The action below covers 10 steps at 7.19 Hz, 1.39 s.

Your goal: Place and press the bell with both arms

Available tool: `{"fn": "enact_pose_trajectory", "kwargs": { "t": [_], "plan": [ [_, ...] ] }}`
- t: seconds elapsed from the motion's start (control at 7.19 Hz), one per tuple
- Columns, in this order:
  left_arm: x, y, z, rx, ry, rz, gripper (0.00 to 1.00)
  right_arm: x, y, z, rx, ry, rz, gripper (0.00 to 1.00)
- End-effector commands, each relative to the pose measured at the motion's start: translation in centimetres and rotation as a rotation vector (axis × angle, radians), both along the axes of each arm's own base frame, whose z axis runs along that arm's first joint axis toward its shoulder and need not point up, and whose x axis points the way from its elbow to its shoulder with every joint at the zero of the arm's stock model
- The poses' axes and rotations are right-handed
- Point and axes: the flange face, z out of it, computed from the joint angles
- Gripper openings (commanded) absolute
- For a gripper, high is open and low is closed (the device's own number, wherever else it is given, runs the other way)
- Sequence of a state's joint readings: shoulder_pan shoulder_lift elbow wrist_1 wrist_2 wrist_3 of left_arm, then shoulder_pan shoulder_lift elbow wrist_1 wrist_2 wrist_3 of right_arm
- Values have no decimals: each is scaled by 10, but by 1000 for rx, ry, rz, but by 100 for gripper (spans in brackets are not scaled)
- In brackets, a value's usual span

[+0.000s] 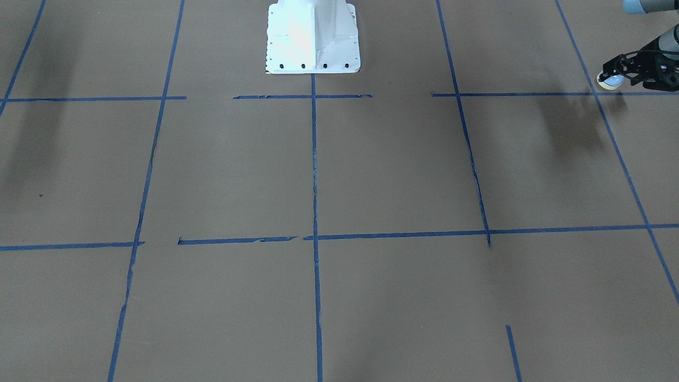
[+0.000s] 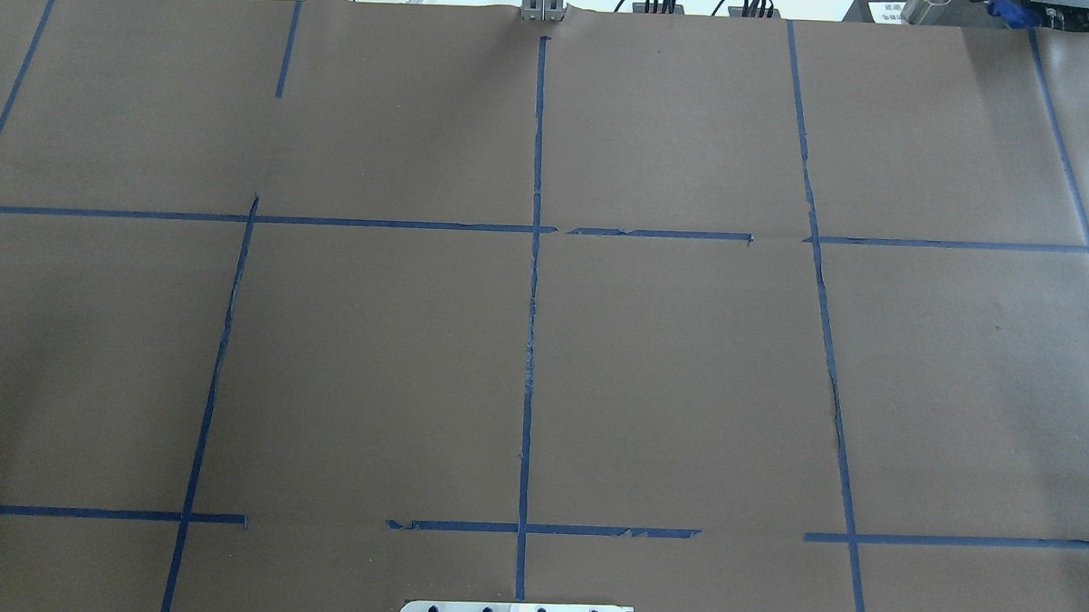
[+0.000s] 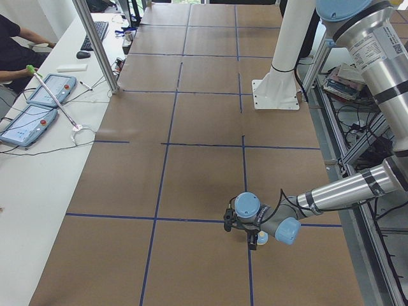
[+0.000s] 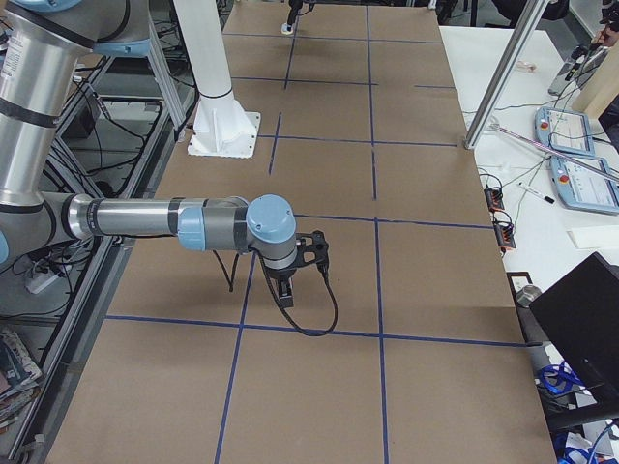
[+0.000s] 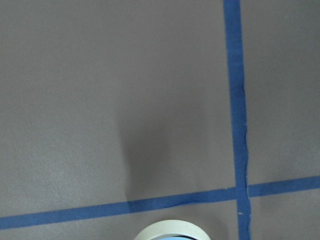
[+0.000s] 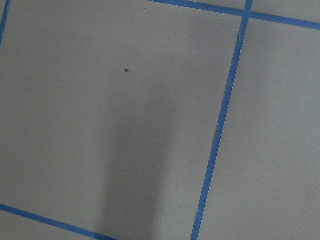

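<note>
My left gripper is at the table's left end, near the robot's side. It is open over the small light-blue bell with its cream base ring, next to a blue tape line. In the exterior left view the gripper has the bell under its fingers. The left wrist view shows only the bell's cream rim at the bottom edge. My right gripper hangs well above the table's right end. It shows only in the exterior right view, and it is open.
The white bolted pedestal stands at the table's middle on the robot's side. Blue tape lines divide the brown table into squares. An operators' bench with tablets and a metal post runs along the far side.
</note>
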<state>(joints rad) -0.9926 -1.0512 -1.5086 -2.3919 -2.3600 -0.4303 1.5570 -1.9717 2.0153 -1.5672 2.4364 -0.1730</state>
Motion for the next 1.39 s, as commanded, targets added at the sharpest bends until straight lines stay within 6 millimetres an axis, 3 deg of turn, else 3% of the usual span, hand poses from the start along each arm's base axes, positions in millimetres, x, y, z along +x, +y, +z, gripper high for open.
{"fn": "enact_pose_trajectory", "kwargs": {
  "t": [0.0,0.7,0.97,1.11,1.25],
  "plan": [
    [9,4,0,-13,-4,24,100,0,0,-1,1,-1,0,100],
    [5,11,16,-32,-34,28,97,0,0,-1,1,0,0,100],
    [4,12,18,-35,-37,30,87,0,0,-1,1,0,0,100],
    [4,12,18,-35,-37,30,61,0,0,-1,1,0,0,100],
    [7,9,14,-24,-25,31,26,0,0,-1,1,0,0,100]
  ]
}}
